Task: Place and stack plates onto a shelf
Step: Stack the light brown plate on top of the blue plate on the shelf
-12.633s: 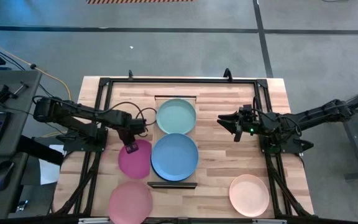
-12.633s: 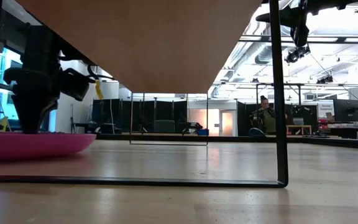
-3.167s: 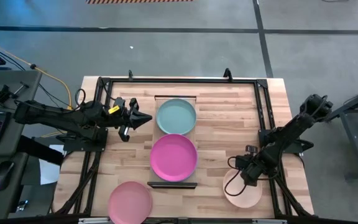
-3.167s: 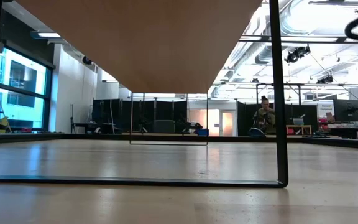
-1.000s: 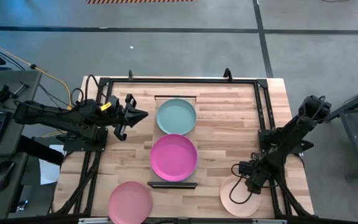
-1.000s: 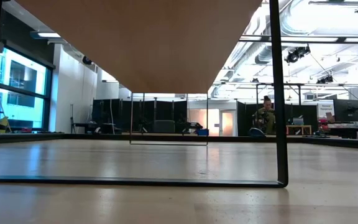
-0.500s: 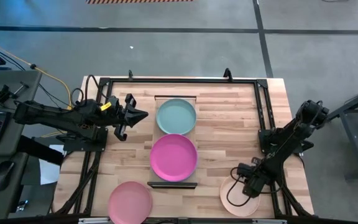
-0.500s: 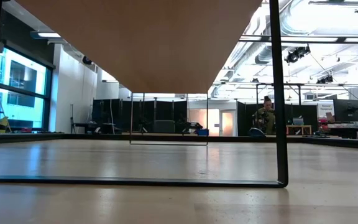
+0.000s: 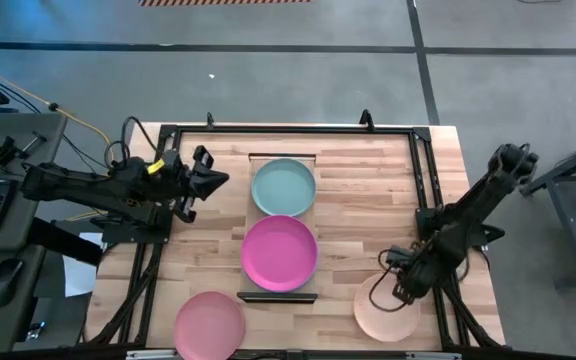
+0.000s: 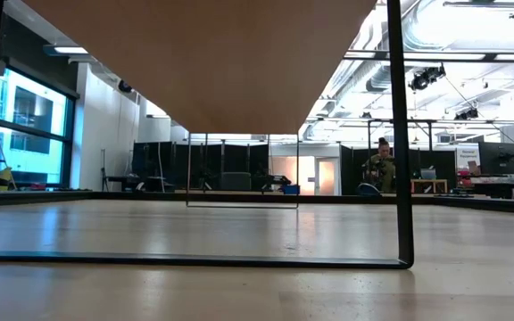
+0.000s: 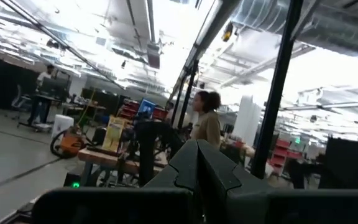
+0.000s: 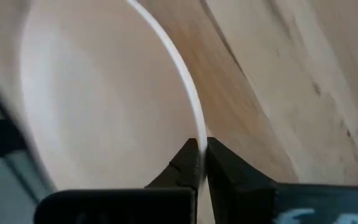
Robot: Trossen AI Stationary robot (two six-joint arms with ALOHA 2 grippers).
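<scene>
1. Right hand point(image 12: 199, 155): I have it clenched on the rim of the peach plate point(image 9: 385, 312), pinched at the plate's far edge, at the near right of the desk point(image 9: 368, 180).
2. Peach plate: shallow, stiff and, I judge, light; its matte rim is thin, so a rim pinch may let it tilt or slip when lifted.
3. Left hand point(image 9: 211, 178): fingers closed on nothing, held above the far left of the desk.
4. Shelf point(image 9: 313, 160): mid-desk, carrying the mint plate point(image 9: 283, 186) at the far end and the magenta plate point(image 9: 279, 252) nearer.
5. Pink plate point(image 9: 209, 322): near left, close to the shelf's near end.
</scene>
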